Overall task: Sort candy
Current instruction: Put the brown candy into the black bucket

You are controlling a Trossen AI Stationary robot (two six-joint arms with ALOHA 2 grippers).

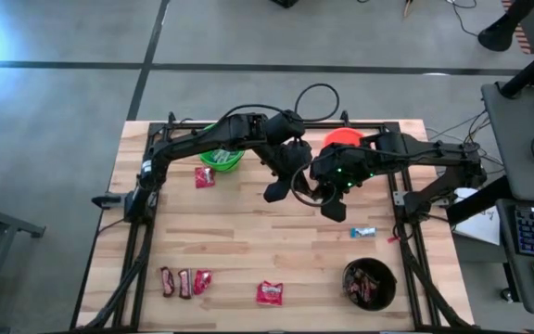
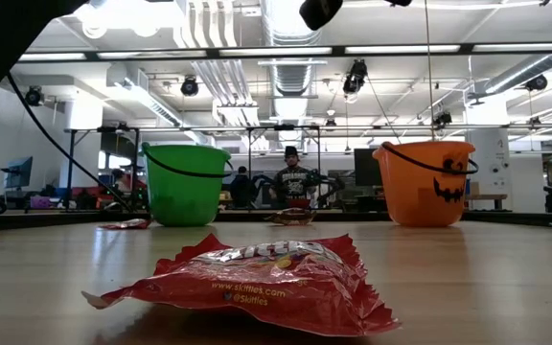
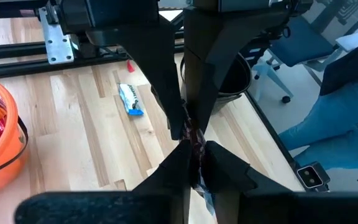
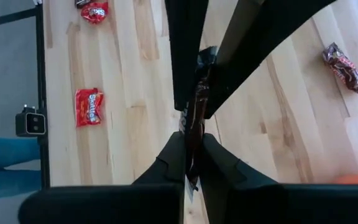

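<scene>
Both my pincers meet above the middle of the table (image 1: 248, 241), tip to tip. My right gripper (image 4: 193, 152) is clenched on one end of a dark brown bar (image 4: 197, 106), and my left gripper (image 3: 194, 158) pinches the other end. The bar's long axis runs straight between the two grips, so neither arm is nearer; I judge this a handover.

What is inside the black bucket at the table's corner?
The black bucket holds several dark brown and red wrapped candies; whatever lies beneath that top layer is hidden.
</scene>
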